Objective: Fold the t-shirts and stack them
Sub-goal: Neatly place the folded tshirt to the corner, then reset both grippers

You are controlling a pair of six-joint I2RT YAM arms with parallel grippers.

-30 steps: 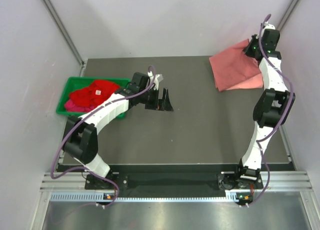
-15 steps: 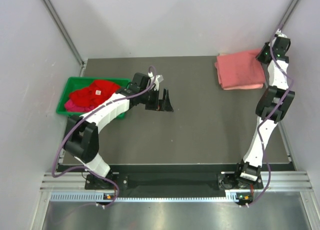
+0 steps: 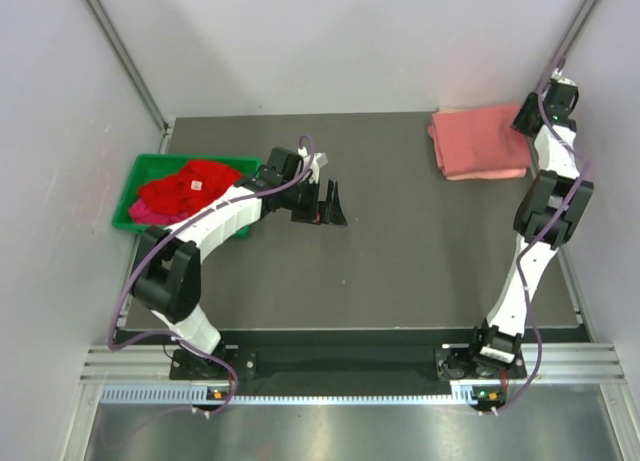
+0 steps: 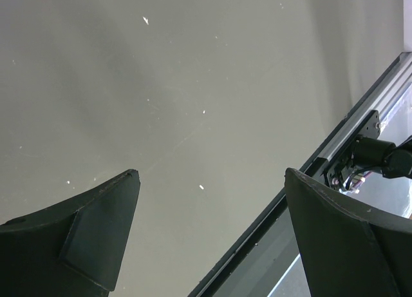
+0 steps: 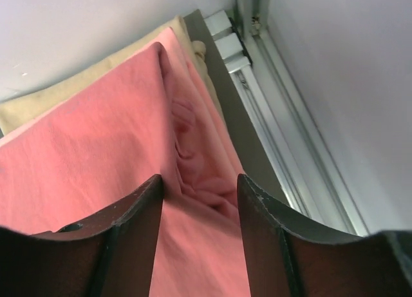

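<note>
A folded salmon pink t-shirt (image 3: 478, 143) lies flat at the table's far right corner. My right gripper (image 3: 524, 119) is at its right edge. In the right wrist view the fingers (image 5: 138, 207) stand apart just above the pink cloth (image 5: 96, 155), with a bunched fold between them (image 5: 199, 184). They do not pinch it. A bright red t-shirt (image 3: 190, 186) lies crumpled in the green bin (image 3: 140, 164), with magenta cloth (image 3: 140, 213) under it. My left gripper (image 3: 330, 203) is open and empty over the bare table middle (image 4: 212, 174).
The green bin stands at the table's left edge, beside my left arm. The metal frame rail (image 5: 283, 136) and side wall run close to the right of my right gripper. The back wall is just behind the pink shirt.
The right gripper carried the raised edge of the pink shirt to the right and laid it down; the shirt now lies flat. The left arm has barely moved.
</note>
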